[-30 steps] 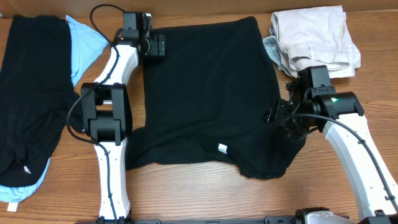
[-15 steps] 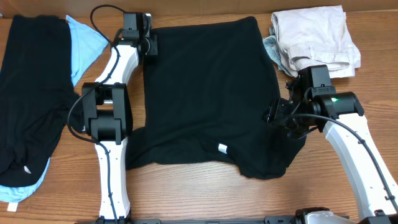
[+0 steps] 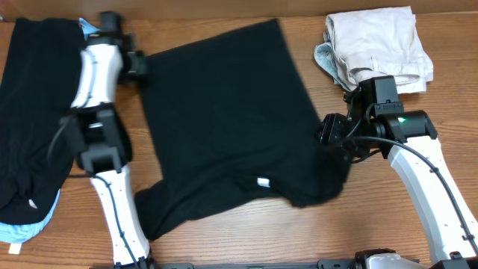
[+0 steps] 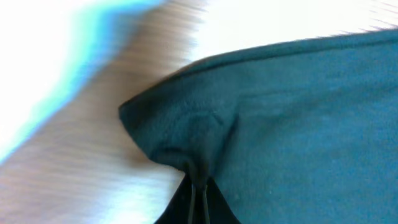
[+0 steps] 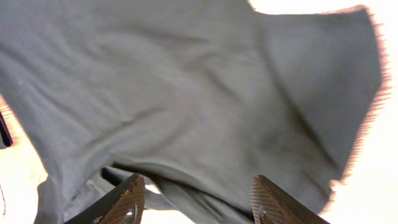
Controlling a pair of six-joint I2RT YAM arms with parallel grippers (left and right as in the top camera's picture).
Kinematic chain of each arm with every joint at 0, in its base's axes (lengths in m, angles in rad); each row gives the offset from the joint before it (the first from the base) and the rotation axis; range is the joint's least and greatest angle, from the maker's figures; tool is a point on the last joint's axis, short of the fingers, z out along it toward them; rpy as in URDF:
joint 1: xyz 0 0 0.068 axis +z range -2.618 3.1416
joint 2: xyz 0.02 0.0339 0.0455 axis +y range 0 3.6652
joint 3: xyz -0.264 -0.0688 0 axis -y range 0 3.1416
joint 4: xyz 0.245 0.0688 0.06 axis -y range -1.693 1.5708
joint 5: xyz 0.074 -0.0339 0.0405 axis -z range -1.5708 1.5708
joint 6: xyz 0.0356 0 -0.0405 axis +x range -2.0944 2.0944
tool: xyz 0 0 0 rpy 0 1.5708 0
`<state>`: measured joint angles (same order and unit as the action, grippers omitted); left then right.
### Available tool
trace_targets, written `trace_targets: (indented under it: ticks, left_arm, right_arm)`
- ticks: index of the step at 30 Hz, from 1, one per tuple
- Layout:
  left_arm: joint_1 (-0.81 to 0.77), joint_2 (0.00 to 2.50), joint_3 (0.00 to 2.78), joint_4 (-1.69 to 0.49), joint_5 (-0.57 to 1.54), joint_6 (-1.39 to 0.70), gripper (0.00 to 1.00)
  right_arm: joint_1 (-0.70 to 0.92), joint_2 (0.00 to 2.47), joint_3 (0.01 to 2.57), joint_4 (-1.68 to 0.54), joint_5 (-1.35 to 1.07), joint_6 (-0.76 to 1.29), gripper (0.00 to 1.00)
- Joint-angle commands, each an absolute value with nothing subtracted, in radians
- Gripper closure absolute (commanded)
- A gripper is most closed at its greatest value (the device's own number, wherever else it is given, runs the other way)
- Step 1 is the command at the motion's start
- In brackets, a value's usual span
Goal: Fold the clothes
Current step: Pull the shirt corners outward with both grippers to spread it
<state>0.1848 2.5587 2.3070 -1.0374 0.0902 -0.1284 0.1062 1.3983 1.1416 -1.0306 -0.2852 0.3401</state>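
Two black shirts: spread shirt mid-worktop, 10 o'clock corner pinched in left jaws, right jaws half-wide at its 3 o'clock edge; second shirt at 9 o'clock over one blue shirt. Beige pile, 1 o'clock.

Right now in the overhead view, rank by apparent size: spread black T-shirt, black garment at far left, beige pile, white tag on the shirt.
Largest to smallest:
1. spread black T-shirt
2. black garment at far left
3. beige pile
4. white tag, by far the smallest
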Motion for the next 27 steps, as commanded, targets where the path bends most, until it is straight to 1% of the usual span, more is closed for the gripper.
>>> trace_targets:
  ticks: [1, 5, 6, 7, 9, 12, 13, 14, 16, 20, 27]
  left_arm:
    - [0.289, 2.524, 2.457, -1.158, 0.070, -0.127, 0.96]
    - [0.356, 2.524, 2.551, -1.290, 0.107, -0.126, 0.96]
    - [0.374, 2.524, 2.573, -1.335, 0.160, -0.086, 0.96]
    - [0.381, 2.524, 2.579, -1.359, 0.194, -0.049, 0.94]
    - [0.388, 2.524, 2.584, -1.400, 0.231, -0.012, 0.72]
    - [0.387, 2.524, 2.584, -1.441, 0.234, -0.001, 0.36]
    - [0.385, 2.524, 2.584, -1.450, 0.234, 0.001, 0.28]
    - [0.381, 2.521, 2.585, -1.457, 0.235, 0.001, 0.25]
    - [0.373, 2.515, 2.594, -1.468, 0.249, 0.001, 0.21]
    - [0.359, 2.474, 2.651, -1.488, 0.339, 0.023, 0.16]
    - [0.323, 2.313, 2.805, -1.483, 0.449, 0.023, 0.13]
  right_arm:
    - [0.107, 1.414, 1.140, -1.010, -0.293, 0.343, 0.42]
    - [0.107, 1.464, 1.139, -0.970, -0.290, 0.340, 0.42]
    - [0.107, 1.496, 1.139, -0.955, -0.290, 0.340, 0.42]
    - [0.107, 1.516, 1.139, -0.948, -0.290, 0.340, 0.42]
    - [0.107, 1.562, 1.139, -0.935, -0.290, 0.340, 0.42]
    - [0.107, 1.624, 1.139, -0.920, -0.290, 0.341, 0.42]
    - [0.107, 1.645, 1.139, -0.919, -0.291, 0.341, 0.42]
    - [0.107, 1.665, 1.139, -0.921, -0.291, 0.341, 0.42]
    - [0.108, 1.699, 1.139, -0.924, -0.291, 0.341, 0.42]
    - [0.116, 1.756, 1.138, -0.933, -0.294, 0.341, 0.42]
    - [0.165, 1.787, 1.121, -0.933, -0.294, 0.341, 0.43]
